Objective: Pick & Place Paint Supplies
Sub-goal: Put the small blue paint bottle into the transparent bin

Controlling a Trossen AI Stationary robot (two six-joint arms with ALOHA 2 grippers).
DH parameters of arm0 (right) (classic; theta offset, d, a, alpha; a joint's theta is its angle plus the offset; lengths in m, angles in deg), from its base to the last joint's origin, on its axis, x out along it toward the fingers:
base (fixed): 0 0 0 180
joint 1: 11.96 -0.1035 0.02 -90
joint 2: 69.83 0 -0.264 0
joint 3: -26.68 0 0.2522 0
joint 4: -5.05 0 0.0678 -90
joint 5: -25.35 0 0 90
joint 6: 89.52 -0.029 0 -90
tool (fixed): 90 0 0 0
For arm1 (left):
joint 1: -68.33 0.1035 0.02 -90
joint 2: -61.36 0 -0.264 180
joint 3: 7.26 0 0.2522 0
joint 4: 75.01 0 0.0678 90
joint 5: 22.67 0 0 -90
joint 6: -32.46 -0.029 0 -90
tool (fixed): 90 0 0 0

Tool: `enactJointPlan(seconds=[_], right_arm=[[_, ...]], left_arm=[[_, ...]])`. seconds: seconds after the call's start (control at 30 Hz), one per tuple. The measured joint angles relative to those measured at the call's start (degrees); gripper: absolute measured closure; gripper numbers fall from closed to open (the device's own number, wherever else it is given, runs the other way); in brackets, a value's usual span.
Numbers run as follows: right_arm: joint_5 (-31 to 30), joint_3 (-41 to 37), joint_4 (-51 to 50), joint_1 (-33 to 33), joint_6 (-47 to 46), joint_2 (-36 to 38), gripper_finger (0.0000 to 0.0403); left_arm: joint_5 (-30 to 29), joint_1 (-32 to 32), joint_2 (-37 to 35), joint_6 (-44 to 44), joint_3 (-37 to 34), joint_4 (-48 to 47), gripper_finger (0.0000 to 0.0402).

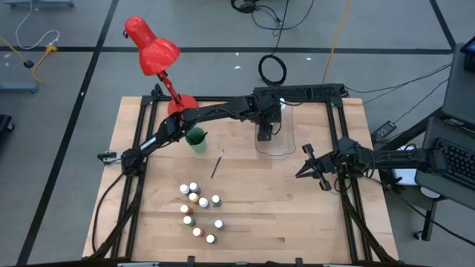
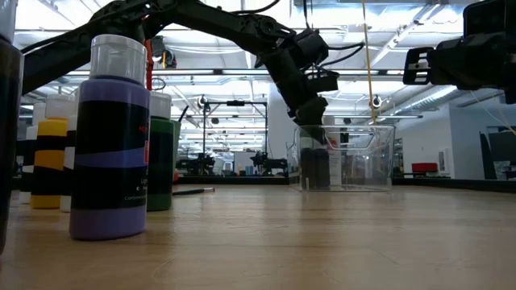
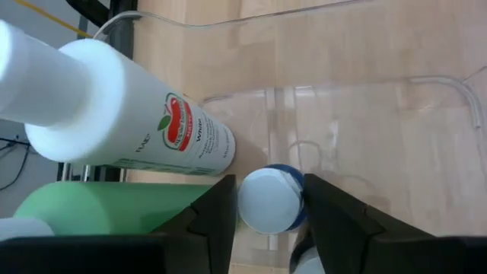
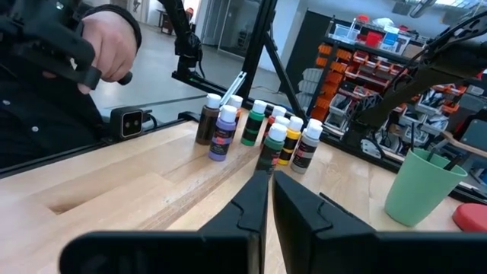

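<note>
Paint supplies on wooden worktop

Pale wooden worktop (image 1: 252, 215) carries small white-capped paint bottles (image 1: 199, 208). Inside the clear plastic bin (image 1: 286, 144), left pincer (image 3: 268, 204) brackets a blue bottle (image 3: 268, 199), beside white bottle (image 3: 137, 125). Right pincer (image 1: 303, 172) hovers, fingers together. Grey floor, workshop shelving beyond.

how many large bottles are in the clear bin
2: the white bottle stands upright in the clear bin, the green bottle beside it. More may be hidden beyond the wrist view.
</note>
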Motion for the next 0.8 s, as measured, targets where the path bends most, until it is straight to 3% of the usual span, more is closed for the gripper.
enactJointPlan(seconds=[0.53, 0.67, 0.8], right_arm=[[0.0, 0.0, -0.4, 0.0, 0.0, 0.0, 0.0387], [0.0, 0.0, -0.9, 0.0, 0.0, 0.0, 0.0387], [0.0, 0.0, -1.3, 0.0, 0.0, -0.1, 0.0387]], left_arm=[[0.0, -0.3, -3.2, 5.2, -0.1, 0.0, 0.025], [-0.4, -1.4, -9.2, 5.0, -0.1, -8.8, 0.025], [-0.6, -3.9, -17.8, 16.8, 0.0, -24.8, 0.025]])
